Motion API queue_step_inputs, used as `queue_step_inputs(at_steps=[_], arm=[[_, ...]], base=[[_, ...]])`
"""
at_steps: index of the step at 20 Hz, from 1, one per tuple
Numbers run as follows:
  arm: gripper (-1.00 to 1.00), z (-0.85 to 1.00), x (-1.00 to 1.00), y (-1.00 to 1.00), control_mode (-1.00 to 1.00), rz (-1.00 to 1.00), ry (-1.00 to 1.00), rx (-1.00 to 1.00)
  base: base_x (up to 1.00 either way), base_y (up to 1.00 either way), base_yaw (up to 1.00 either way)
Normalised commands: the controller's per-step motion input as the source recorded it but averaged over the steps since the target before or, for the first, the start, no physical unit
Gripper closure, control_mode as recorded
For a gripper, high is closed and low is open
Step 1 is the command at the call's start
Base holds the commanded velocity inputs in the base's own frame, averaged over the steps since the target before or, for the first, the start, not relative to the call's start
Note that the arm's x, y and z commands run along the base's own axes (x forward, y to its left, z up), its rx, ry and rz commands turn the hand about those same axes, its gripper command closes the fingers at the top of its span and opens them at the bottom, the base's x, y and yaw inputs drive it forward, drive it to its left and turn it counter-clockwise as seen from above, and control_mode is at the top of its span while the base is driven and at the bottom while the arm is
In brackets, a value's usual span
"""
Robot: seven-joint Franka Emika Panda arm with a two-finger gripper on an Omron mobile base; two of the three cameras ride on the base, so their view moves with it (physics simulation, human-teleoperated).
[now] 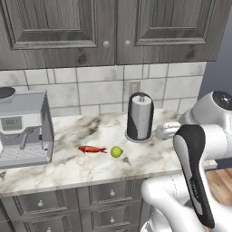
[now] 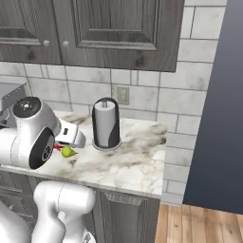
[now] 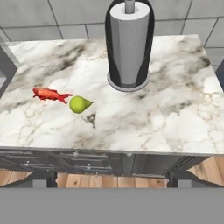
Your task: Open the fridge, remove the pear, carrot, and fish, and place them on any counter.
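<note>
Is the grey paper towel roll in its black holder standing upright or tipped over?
Upright. The grey paper towel roll in its black holder stands on its round base on the white marble counter.

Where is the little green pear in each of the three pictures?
Left base view: the pear lies mid-counter, right of the fish.
Right base view: pear at left, beside the arm.
Hand view: pear left of centre.
Shared landmark: the paper towel holder, behind-right.

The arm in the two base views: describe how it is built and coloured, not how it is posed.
The arm is made of glossy white, rounded shells. A long black inlay with a faint printed mark runs down the link nearest the left base camera. Some joints end in a dark round cap with small light markings, as on the wrist in the right base view. No loose cables show.
</note>
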Motion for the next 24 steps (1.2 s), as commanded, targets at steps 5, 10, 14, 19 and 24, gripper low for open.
queue_step_inputs(at_steps=[5,10,14,19,24], arm=[[-1.00,0.87,-0.72,-0.07,-1.00,0.00,-0.01,-0.01],[-1.00,0.13,-0.18,-0.15,-1.00,0.00,0.00,0.03],[-1.00,0.00,-0.22,-0.08,-1.00,0.00,-0.03,0.01],[-1.00,0.00,0.00,0.00,-1.00,0.00,0.00,0.00],[-1.00,0.00,0.00,0.00,1.00,0.00,0.00,0.00]], base=[[0.00,0.00,0.00],[0.00,0.00,0.00],[0.00,0.00,0.00],[0.00,0.00,0.00],[-0.10,0.00,-0.03]])
